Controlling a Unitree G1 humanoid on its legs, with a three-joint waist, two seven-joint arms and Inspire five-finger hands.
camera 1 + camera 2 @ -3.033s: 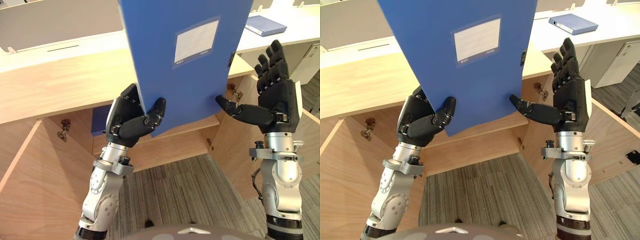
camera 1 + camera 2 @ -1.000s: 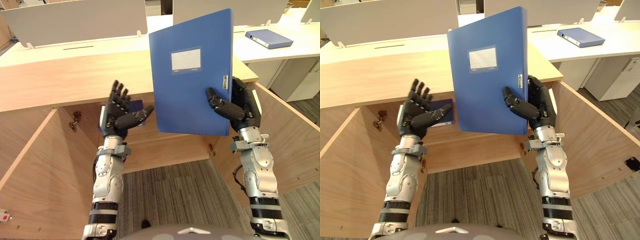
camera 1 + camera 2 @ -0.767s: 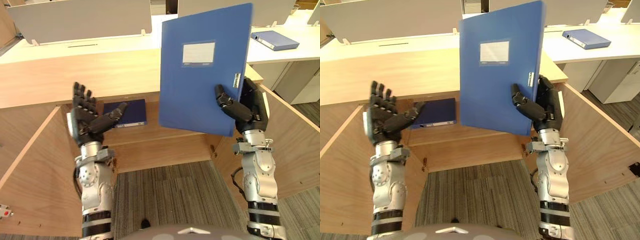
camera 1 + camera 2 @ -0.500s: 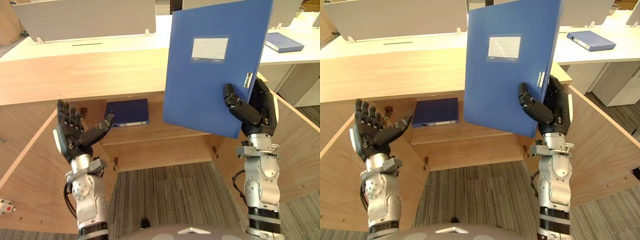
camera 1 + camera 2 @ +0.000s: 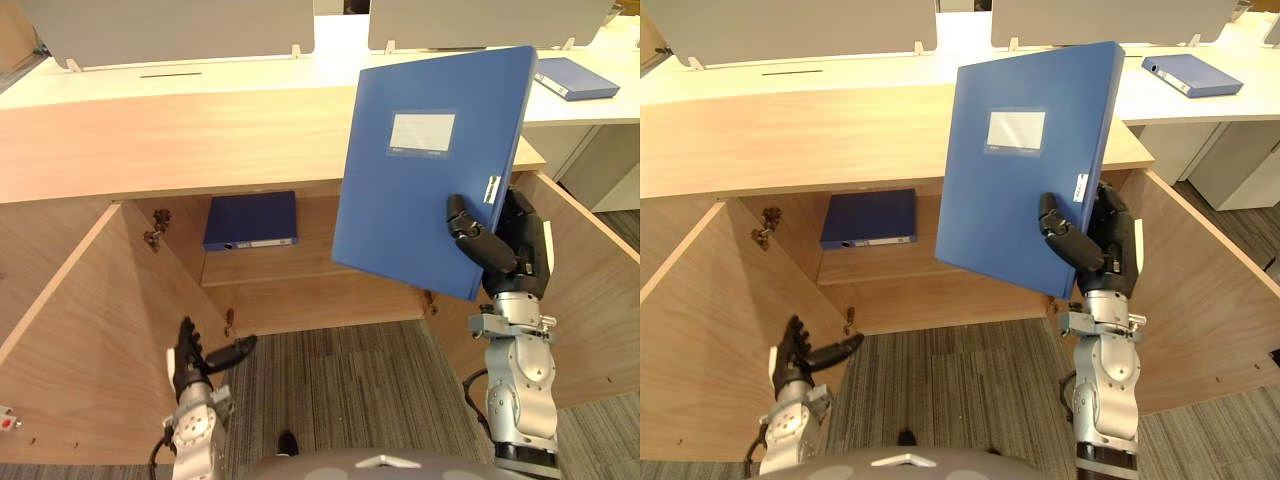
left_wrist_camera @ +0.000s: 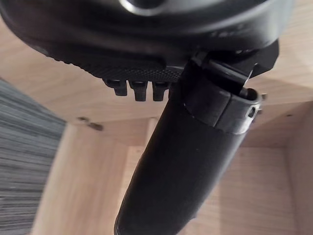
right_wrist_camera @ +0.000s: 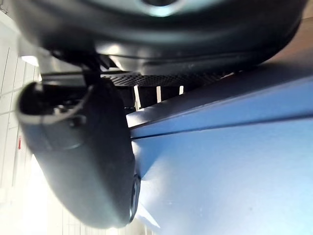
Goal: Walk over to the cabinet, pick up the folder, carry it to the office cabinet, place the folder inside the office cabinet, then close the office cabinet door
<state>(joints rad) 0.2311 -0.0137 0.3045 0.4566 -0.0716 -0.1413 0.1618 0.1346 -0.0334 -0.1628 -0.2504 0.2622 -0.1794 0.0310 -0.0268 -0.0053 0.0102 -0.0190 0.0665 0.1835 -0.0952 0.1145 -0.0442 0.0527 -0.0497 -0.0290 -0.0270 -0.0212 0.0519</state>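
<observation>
Grey striped carpet (image 5: 350, 385) lies before an open wooden office cabinet (image 5: 200, 140), whose left door (image 5: 80, 330) and right door (image 5: 590, 290) are swung outward at 8 o'clock and 4 o'clock of the scene.

Head views: the blue folder (image 5: 430, 170) is seen at 2 o'clock, raised in the air, roughly upright and slightly tilted, with its labelled face turned to the camera. It is clamped at its right edge by the right hand (image 5: 505, 250), the thumb laid on the front face and the fingers wrapped behind. The left hand (image 5: 195, 362) is shown low at 7 o'clock, beside the left door, fingers straight, thumb spread wide, nothing held. A second blue folder (image 5: 251, 220) lies flat on the shelf inside the cabinet at 10 o'clock. A third blue folder (image 5: 570, 78) rests on a white desk (image 5: 600, 105) far off at 2 o'clock, in front of grey partition screens (image 5: 170, 25).

Left wrist view: the outstretched thumb and straight fingertips (image 6: 139, 89) are shown against bare wooden cabinet panels, touching nothing.

Right wrist view: the thumb (image 7: 83, 161) is pressed onto the folder's blue face, with the fingers on the far side of its edge.
</observation>
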